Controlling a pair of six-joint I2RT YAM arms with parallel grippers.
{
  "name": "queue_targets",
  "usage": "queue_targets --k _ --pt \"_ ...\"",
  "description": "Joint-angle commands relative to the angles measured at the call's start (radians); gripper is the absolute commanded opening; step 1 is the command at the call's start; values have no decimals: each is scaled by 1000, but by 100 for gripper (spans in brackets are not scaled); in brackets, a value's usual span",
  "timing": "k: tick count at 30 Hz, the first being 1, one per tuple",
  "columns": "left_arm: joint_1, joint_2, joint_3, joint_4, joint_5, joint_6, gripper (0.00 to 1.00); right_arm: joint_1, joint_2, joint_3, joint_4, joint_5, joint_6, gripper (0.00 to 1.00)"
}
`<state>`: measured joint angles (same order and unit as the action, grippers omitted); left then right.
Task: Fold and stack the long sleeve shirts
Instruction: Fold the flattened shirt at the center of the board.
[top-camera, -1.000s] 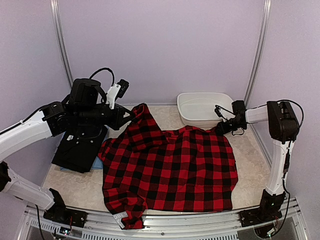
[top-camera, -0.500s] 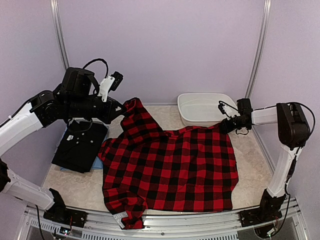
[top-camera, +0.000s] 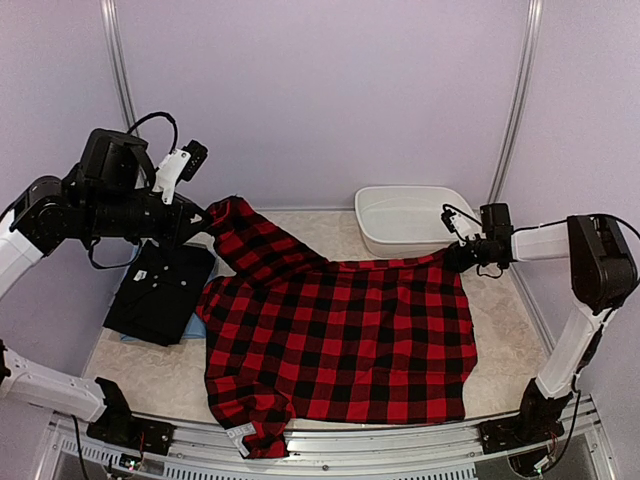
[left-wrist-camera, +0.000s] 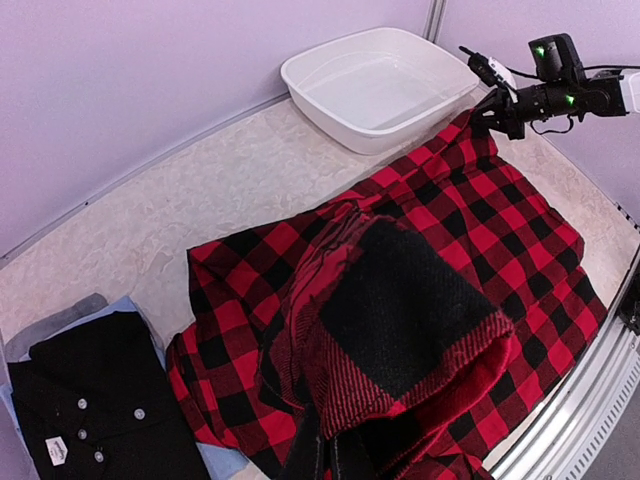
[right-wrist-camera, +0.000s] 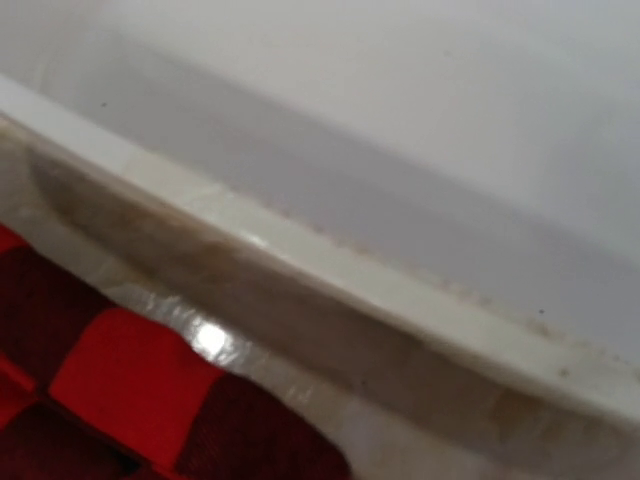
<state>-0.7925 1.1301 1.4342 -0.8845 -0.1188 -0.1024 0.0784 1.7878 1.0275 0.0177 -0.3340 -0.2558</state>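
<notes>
Flannel sprawls mid-frame on desk; L hand clenches its upper-left corner aloft, R hand pinches right corner by basin. Risk: overstretch pulls cloth free, or hem snags basin rim.

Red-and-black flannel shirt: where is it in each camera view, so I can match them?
Top external: flannel shirt spread across the middle, far-left corner held up by the left tool.
Left wrist: fills the centre and lower right, a bunched fold nearest the lens.
Right wrist: only a checked patch at bottom left.
Shared landmark: white basin past the shirt's far right corner in top and left wrist views; in right wrist it fills most of the frame.
</notes>
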Motion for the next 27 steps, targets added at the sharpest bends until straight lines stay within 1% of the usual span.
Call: queue_targets --k 1,7,9,13,17,23,24,27 --pt "-5 -16 39 -40 -13 22 0 22 -51 -34 28 28 -4 5" --pt "-13 -16 82 -85 -29 34 0 49 -80 -38 -11 67 14 12" --pt "-18 -18 101 -101 -33 39 0 59 -102 -59 -34 89 24 14" --pt "-30 -17 120 -121 -27 44 0 69 -142 -89 -59 111 65 22" --pt "-65 -3 135 -150 -40 44 0 92 -195 -127 -89 142 104 27" --pt "-112 6 145 -169 -47 33 0 119 -249 -186 -108 170 160 25" --pt "-117 7 151 -176 -48 31 0 127 -254 -196 -109 177 167 23" --pt "-124 7 168 -196 -51 29 0 145 -271 -225 -109 198 195 14"
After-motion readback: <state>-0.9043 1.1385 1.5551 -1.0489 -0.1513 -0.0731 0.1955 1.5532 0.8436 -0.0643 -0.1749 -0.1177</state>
